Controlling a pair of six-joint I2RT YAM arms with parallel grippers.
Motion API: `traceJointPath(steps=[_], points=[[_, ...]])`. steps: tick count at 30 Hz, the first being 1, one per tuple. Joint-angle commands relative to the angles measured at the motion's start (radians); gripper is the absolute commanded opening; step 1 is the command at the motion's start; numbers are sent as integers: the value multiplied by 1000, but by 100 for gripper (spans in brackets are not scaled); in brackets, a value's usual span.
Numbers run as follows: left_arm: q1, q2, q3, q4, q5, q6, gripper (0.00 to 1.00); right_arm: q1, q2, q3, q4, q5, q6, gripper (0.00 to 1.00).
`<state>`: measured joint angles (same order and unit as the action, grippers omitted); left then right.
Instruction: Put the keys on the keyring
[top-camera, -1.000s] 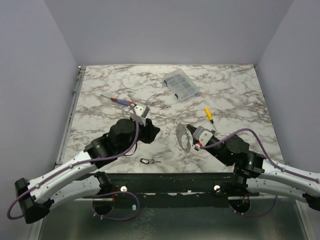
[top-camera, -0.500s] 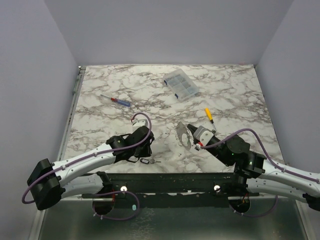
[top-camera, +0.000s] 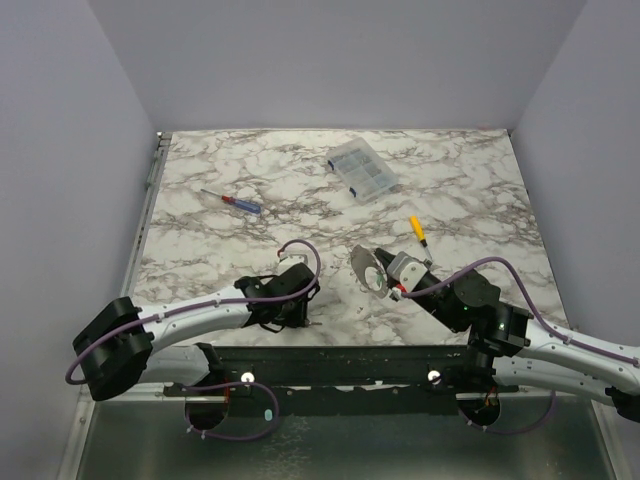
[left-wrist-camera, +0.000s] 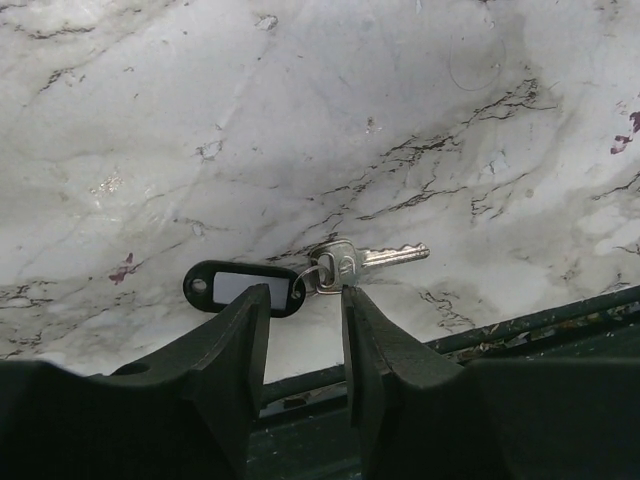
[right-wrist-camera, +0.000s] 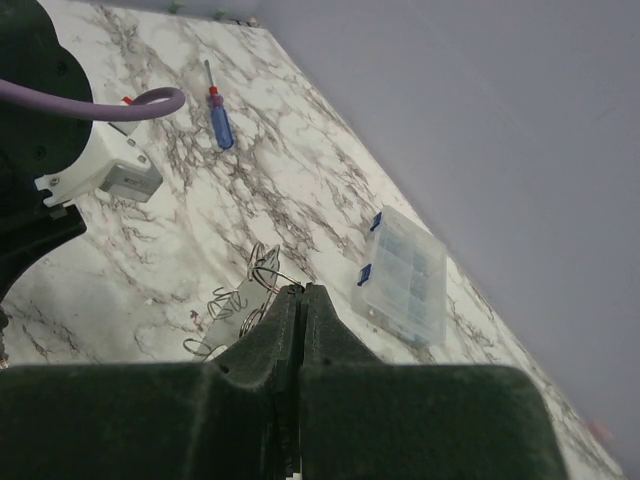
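Observation:
One silvery key (left-wrist-camera: 372, 260) lies flat on the marble near the table's front edge. A small split ring (left-wrist-camera: 310, 278) joins it to a black tag with a white label (left-wrist-camera: 243, 287). My left gripper (left-wrist-camera: 305, 298) is low over them and open, its tips just short of the ring and tag with nothing between them. In the top view the left gripper (top-camera: 297, 316) covers the tag. My right gripper (right-wrist-camera: 301, 291) is shut on a thin wire keyring (right-wrist-camera: 264, 268) that hangs with a clear packet of several wire rings (right-wrist-camera: 228, 310), raised off the table (top-camera: 363, 263).
A blue-and-red screwdriver (top-camera: 240, 203) lies at the back left and a yellow-handled screwdriver (top-camera: 417, 229) at the right. A clear compartment box (top-camera: 362, 170) with blue latches sits at the back. The table's dark metal front rail (left-wrist-camera: 540, 330) runs just below the key.
The left arm has swung back and down towards the front edge, bringing its gripper low over the key and tag. The right gripper has stayed still with the ring packet.

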<state>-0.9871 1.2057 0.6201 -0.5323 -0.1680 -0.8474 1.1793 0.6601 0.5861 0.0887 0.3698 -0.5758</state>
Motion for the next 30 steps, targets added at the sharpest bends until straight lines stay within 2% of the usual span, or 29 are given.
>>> traceJointPath(steps=[1, 6, 10, 19, 30], points=[[-15, 32, -4, 66, -6, 51, 40, 5, -12, 32, 40, -10, 11, 1], [-21, 74, -11, 86, -22, 72, 39, 5, -11, 32, 37, -19, 14, 1], [-27, 107, -14, 85, -29, 65, 34, 5, -10, 32, 37, -16, 14, 1], [-41, 104, 3, 86, -62, 61, 1, 5, -8, 29, 37, -6, 13, 1], [-41, 75, 55, 87, -154, 59, 0, 5, -13, 29, 35, -11, 16, 1]])
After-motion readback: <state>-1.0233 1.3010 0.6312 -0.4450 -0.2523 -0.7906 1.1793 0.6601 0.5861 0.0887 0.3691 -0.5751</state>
